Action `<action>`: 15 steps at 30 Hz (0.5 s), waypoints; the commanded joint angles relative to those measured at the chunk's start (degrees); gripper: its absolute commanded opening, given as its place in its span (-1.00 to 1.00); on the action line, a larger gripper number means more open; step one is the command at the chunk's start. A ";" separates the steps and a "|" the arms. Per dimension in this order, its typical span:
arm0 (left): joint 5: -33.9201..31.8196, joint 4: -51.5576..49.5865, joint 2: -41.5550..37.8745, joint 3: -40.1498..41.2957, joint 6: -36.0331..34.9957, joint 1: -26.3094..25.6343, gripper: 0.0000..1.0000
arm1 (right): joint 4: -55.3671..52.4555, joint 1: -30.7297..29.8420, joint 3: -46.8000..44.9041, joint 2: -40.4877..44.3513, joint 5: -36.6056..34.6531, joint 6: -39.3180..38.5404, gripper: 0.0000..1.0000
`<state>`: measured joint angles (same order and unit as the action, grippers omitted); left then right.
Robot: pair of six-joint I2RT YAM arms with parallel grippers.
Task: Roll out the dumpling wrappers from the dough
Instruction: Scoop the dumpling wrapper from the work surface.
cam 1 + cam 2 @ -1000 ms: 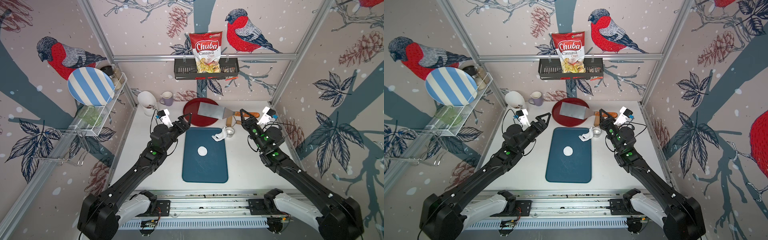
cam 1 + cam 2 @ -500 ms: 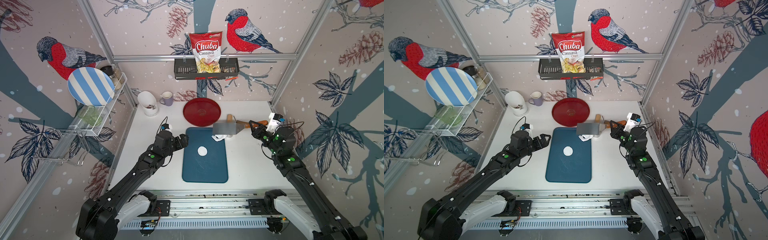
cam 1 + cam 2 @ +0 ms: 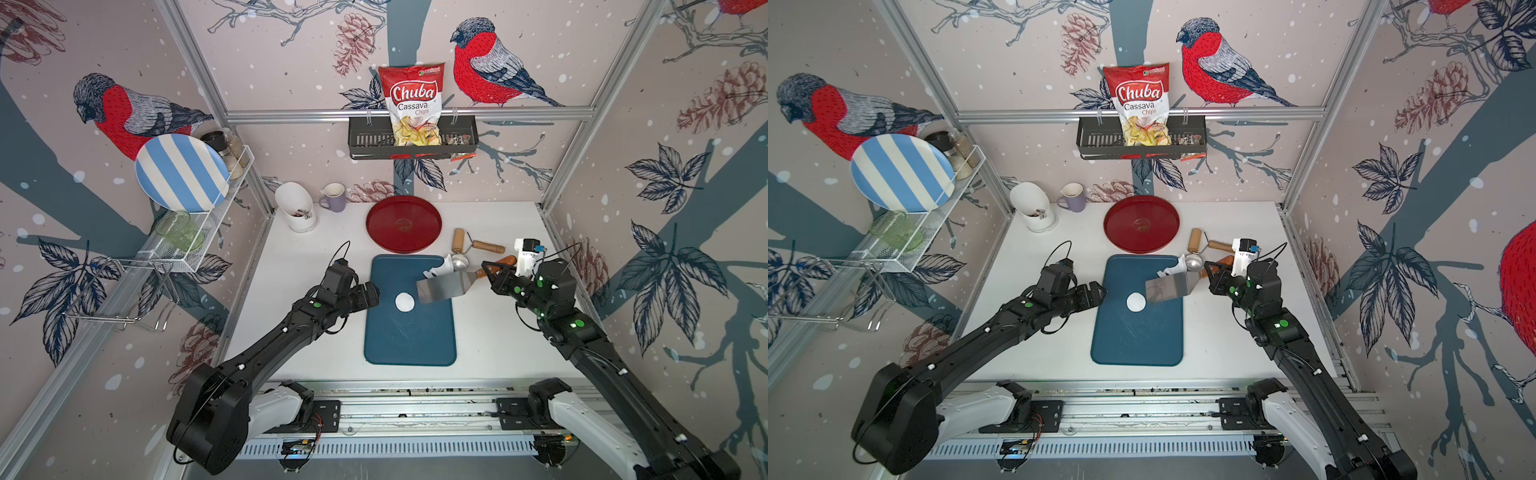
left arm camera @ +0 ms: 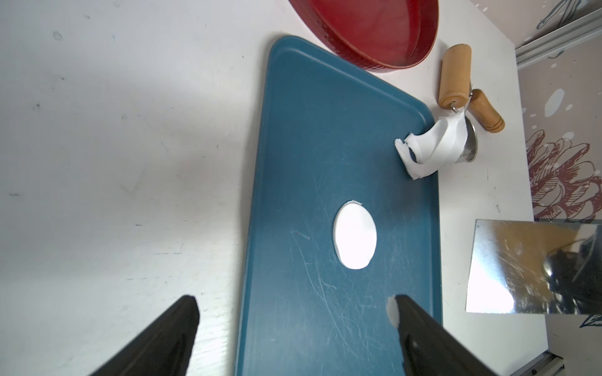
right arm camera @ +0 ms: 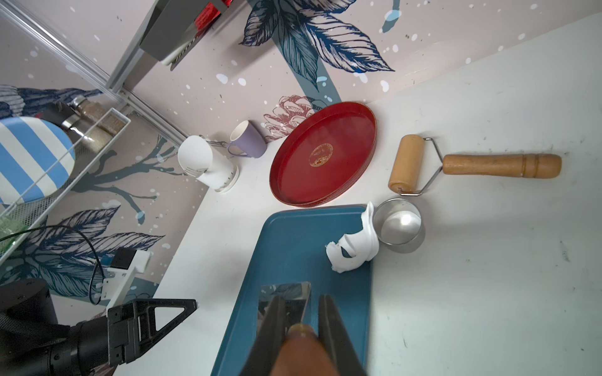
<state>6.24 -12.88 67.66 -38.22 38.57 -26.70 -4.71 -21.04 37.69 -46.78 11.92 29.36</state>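
Spatula (image 3: 445,286) moving through the air toward the cut wrapper (image 3: 404,301); your right gripper (image 3: 488,270) clamps its handle, left gripper (image 3: 372,294) gapes empty; lift-off pending.

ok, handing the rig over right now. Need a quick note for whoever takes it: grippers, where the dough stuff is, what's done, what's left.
Left gripper: open, empty, at the blue board's left edge, facing the wrapper.
Right gripper: shut on the spatula handle, blade still in the air, short of the wrapper; no contact.
Wrapper: one round disc, flat on the board.
Dough scrap: ragged, at the board's far right corner, leaning on the steel ring. Roller lies just beyond.
Done: one wrapper cut out.
Left: probably lift it with the spatula, perhaps onto the empty red tray; scrap not yet re-rolled.
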 commanded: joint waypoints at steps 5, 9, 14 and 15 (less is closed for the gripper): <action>-0.01 1.52 2.75 0.75 -0.68 -1.36 0.90 | 2.29 -4.01 0.19 -1.35 -6.94 -2.77 -1.00; -0.04 1.87 6.04 -0.33 -1.36 -2.13 0.90 | 2.01 -3.93 0.92 -2.93 -7.35 -1.62 -1.00; -0.26 2.92 8.56 -0.64 -1.54 -2.76 0.90 | 0.51 -3.31 2.24 -5.86 -6.25 -0.64 -1.00; -0.12 3.25 8.92 -0.72 -1.48 -2.97 0.90 | 0.23 -3.20 2.50 -6.35 -6.00 -0.74 -1.00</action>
<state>6.15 -11.81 75.90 -38.44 38.22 -29.32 -4.84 -24.53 39.13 -52.25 5.58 27.44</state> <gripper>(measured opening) 0.950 0.158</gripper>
